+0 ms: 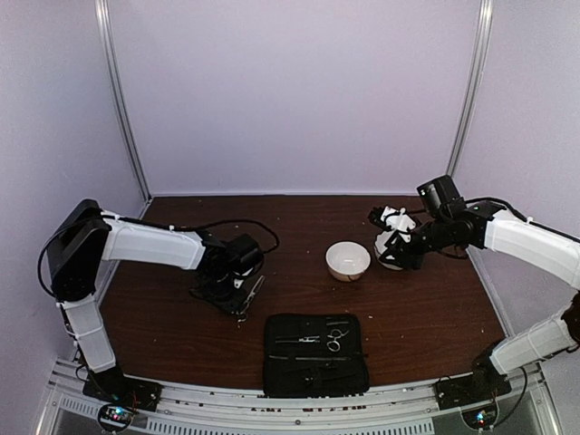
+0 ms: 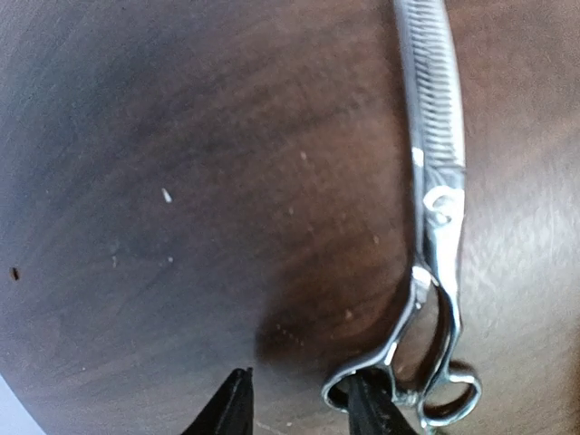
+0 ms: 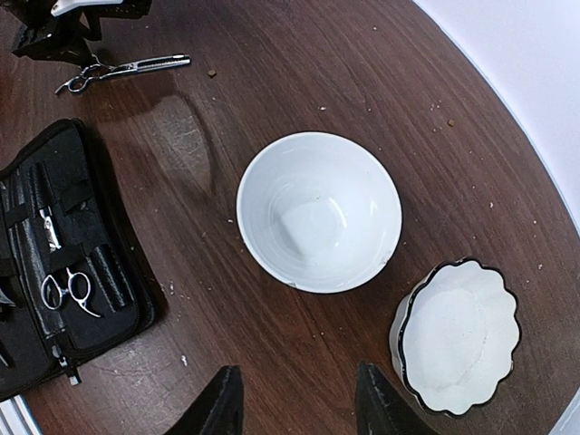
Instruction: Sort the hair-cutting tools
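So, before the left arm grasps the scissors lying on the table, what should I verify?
1. left gripper open: ok, a gap shows between its fingers.
2. scissors on the table centred in that gap: not ok, only a handle ring reaches one finger; the blades lie outside.
3. round white bowl empty: ok.
4. scalloped bowl empty: ok.
5. right gripper open and holding nothing: ok.
6. second scissors lying inside the black case: ok.

Scissors [image 3: 122,68] x2; white bowls [image 3: 362,181] x2; blk case [image 1: 313,385] x1; robot arms [image 1: 149,243] x2.
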{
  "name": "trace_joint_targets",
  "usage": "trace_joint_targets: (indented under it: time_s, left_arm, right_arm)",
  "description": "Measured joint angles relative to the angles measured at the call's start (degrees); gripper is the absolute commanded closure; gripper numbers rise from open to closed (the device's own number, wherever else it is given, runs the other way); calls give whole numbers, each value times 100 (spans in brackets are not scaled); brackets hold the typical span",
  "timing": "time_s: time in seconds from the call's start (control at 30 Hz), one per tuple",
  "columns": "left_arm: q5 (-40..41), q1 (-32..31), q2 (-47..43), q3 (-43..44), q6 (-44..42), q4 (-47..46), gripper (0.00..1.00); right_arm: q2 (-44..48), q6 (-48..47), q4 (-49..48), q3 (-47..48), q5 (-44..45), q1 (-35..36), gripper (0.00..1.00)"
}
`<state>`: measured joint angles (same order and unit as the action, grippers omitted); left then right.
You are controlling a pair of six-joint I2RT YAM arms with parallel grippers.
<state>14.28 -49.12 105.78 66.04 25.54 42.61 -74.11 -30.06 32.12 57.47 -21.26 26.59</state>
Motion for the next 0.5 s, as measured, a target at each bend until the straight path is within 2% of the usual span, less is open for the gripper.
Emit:
trace_joint_targets:
  time_s: [0.3,0.5]
  left_arm:
    - [-258,-22,-363,367,-306,251,53]
    - [-483,-22,-20,938,-271,223,53]
  right_arm:
    - [-17,0,39,0,-48,4,55]
    - [-17,-15,63,0,-50,4,55]
